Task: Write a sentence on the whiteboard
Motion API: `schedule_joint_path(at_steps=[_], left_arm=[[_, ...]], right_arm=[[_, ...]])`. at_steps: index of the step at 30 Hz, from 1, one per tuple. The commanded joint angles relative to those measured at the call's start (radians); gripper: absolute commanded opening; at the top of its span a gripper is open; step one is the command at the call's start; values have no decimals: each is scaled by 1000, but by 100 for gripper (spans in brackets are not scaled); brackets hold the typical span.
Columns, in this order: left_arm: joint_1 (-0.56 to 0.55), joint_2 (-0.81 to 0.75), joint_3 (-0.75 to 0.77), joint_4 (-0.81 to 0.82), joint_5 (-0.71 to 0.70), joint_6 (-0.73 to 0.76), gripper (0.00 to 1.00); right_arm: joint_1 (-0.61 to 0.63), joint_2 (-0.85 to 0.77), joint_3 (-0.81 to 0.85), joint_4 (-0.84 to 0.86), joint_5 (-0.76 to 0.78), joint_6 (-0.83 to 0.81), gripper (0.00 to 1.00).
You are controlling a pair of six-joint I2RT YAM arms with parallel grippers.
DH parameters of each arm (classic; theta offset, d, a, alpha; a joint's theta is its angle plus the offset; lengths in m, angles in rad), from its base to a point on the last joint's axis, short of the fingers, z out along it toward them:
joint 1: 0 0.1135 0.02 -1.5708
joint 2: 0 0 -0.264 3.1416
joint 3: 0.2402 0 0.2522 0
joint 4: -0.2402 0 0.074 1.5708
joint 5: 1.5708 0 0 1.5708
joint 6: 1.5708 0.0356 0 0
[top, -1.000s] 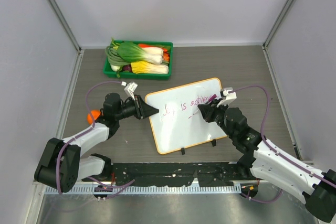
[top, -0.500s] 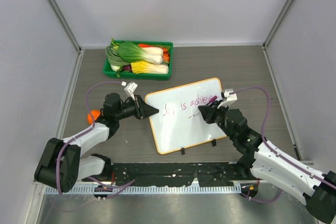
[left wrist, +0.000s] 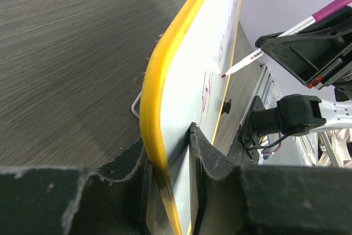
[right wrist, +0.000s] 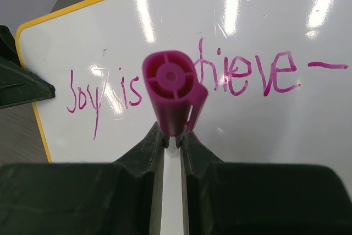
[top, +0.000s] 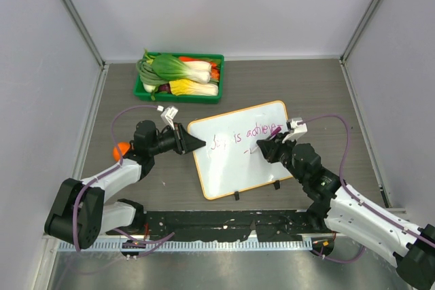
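Note:
The whiteboard (top: 234,171), white with an orange-yellow rim, lies tilted on the table between the arms. My left gripper (top: 194,142) is shut on its left edge; the left wrist view shows the rim (left wrist: 159,64) pinched between the fingers (left wrist: 209,158). The sentence (right wrist: 236,75) reads "Joy is achieve" followed by a dash, in purple-pink. My right gripper (right wrist: 173,138) is shut on a purple marker (right wrist: 173,89), seen cap end on. The marker's tip (left wrist: 224,74) touches the board just below the first line.
A green tray (top: 177,98) piled with vegetables sits at the back left. An orange ball (top: 121,149) lies beside the left arm. Grey walls close in the table on three sides.
My right gripper has carried the marker a little toward the near edge, still just below the first line. The left gripper and the board have not moved.

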Motion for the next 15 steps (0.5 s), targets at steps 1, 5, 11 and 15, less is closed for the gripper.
schedule_joint_path(at_steps=[1, 5, 11, 15], left_arm=[[-3, 23, -28, -75, -131, 163, 0], [-1, 26, -26, -74, -128, 163, 0], [-1, 22, -26, -75, -125, 163, 0], [-3, 19, -28, -77, -130, 165, 0]], right_arm=[[-5, 16, 14, -14, 55, -7, 1], [-3, 29, 30, 16, 76, -11, 1], [-3, 54, 62, 26, 106, -36, 1], [-5, 55, 76, 18, 136, -47, 1]])
